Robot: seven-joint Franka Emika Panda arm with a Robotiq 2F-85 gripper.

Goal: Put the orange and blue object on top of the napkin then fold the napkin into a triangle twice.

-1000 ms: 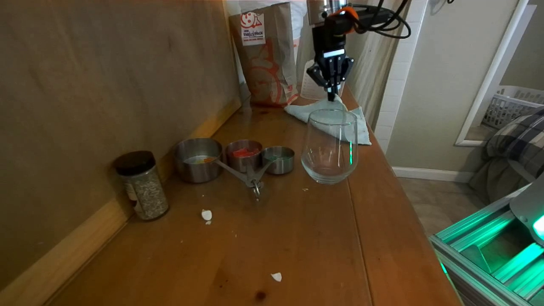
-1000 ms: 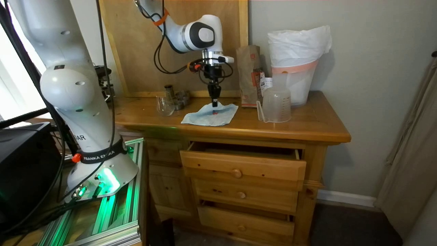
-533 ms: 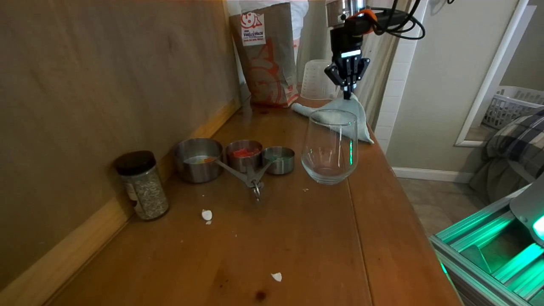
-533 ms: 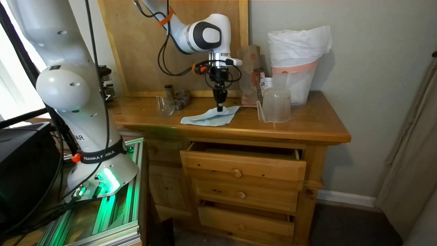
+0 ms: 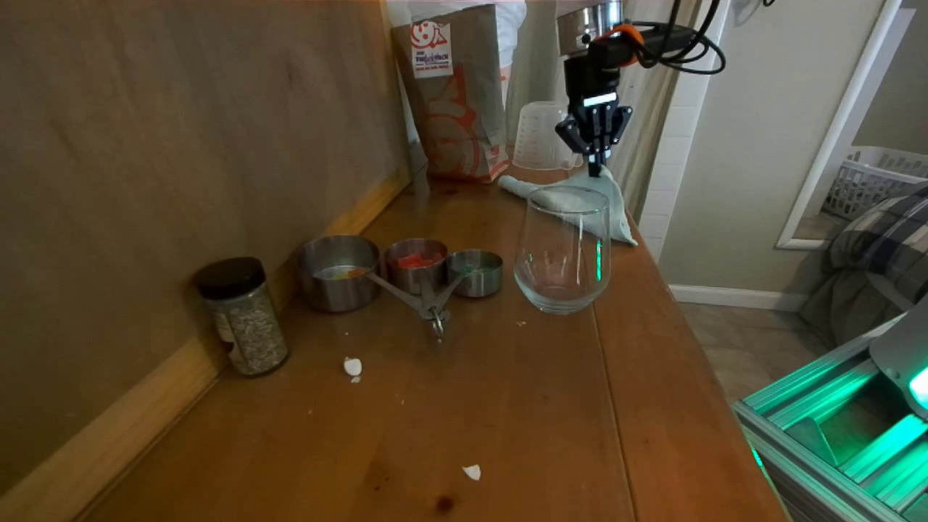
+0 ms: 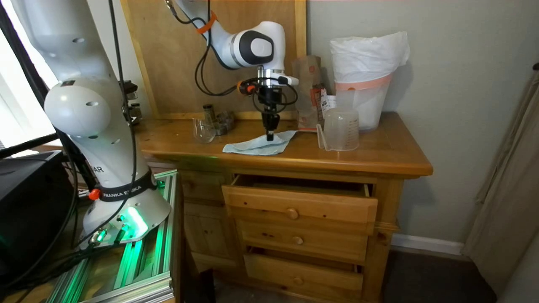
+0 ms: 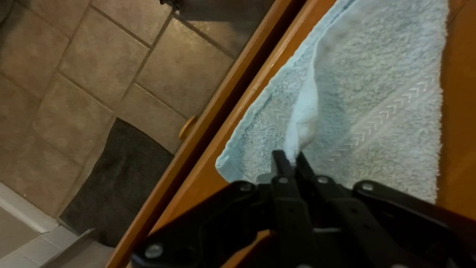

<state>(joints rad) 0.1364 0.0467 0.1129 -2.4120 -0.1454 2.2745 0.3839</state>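
Pale blue terry washcloth (image 7: 386, 111), the task's napkin, lies on the table (image 6: 379, 158): upper right of the wrist view, partly behind the stemless glass (image 5: 562, 268) in an exterior view. Jaws closed right up, pinching a bit of hem (corner or plain edge, can't tell); cloth peaks there. The orange and blue object isn't visible, maybe under the flap. Step looks like the first triangle fold, unfinished. Do it well: stay low, carry the held bit over until it meets the opposite corner, set it down, part the jaws, lift straight up; dragging would likely skew the lower layer or uncover the object. Pointing: loose corner (image 7: 227, 165) aims lower left in the wrist view; raised fold edge (image 7: 308, 104) runs from top, right of centre, down to the jaws. Long axis runs left to right, rising a bit, left tip (image 6: 229, 148) to right corner (image 6: 289, 134), in an exterior view. Further out: measuring pitcher (image 6: 342, 129) right of the cloth there; measuring cups (image 5: 417, 279) near centre, spice jar (image 5: 243, 319) at left, paper bag (image 5: 453, 94) at upper centre in an exterior view.
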